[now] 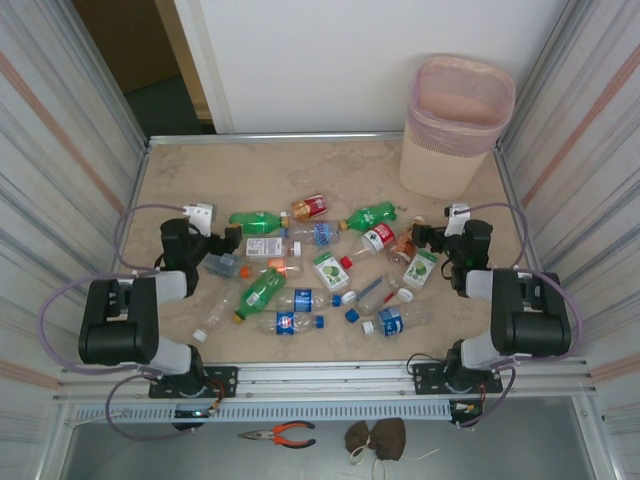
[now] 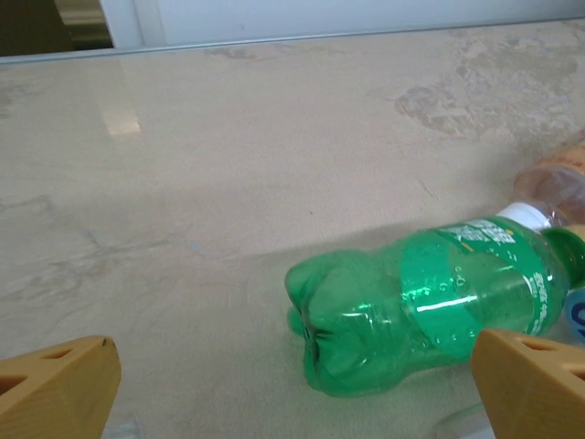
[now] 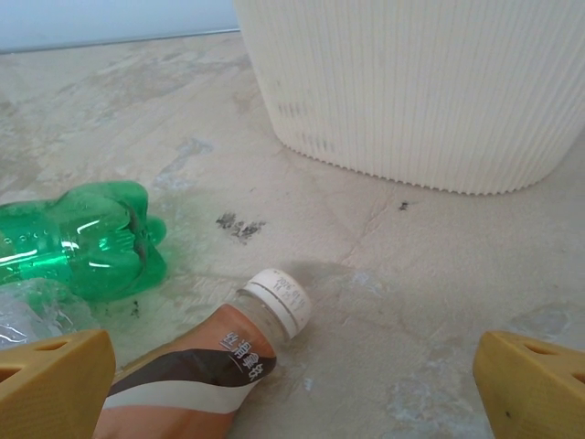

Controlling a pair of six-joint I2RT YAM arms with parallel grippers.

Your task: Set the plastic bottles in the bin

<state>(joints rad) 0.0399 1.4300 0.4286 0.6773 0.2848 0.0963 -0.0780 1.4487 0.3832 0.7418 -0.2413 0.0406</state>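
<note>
- Nearest me, on the ledge below the table's front edge, lie one pair of orange-handled pliers (image 1: 280, 434) and two brown lumps (image 1: 377, 438) just beside them; I cannot tell what the lumps are.
- Two arms stand at the near edge of the table (image 1: 200, 170), one on each side of the pile.
- The plastic bottles (image 1: 305, 299) all lie on their sides in mid-table, between the two arms. I count about fifteen, though some overlap, so the count is not exact. Three are green, four are clear with blue labels, two have green-and-white labels and two have red labels.
- The left gripper (image 1: 228, 238) sits at the pile's left edge with its fingers spread wide and nothing in them. On its wrist camera one green bottle (image 2: 430, 311) lies just ahead, base toward the left, untouched.
- The right gripper (image 1: 428, 238) sits at the pile's right edge, also spread wide and empty. Its wrist camera shows one brown-labelled bottle (image 3: 210, 366) with a white cap lying just ahead, cap pointing toward the far side. A second green bottle (image 3: 82, 242) lies to its left.
- Farthest off, one bin (image 1: 440, 165) stands upright in the table's far right corner, beyond the pile, with its liner bag folded over the rim.
</note>
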